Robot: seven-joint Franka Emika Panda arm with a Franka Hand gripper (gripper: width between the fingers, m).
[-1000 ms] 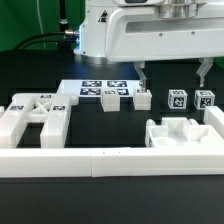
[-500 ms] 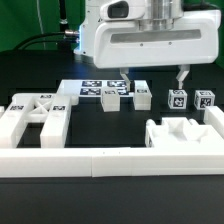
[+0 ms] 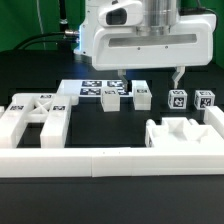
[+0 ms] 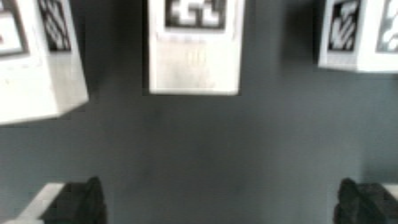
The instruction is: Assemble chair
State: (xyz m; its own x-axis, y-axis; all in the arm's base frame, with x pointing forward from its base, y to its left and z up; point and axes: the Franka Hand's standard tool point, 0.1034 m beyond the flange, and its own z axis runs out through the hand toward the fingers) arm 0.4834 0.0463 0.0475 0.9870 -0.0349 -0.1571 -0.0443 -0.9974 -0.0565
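Your gripper (image 3: 150, 79) hangs wide open and empty above the bare table behind the small blocks, apparently lining up a grasp.

The gripper (image 3: 150, 80) has a broad, boxy white body with rounded corners and a dark round spot (image 3: 121, 13) near its top. Its two fingers (image 3: 178, 76) are thin and greyish. In the wrist view their tips (image 4: 75, 200) are black.

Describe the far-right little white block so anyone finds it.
Find the big notched white part on the exterior view's right. Behind it, the block meant stands beside a similar block; it is the outer one, nearest the picture's edge.
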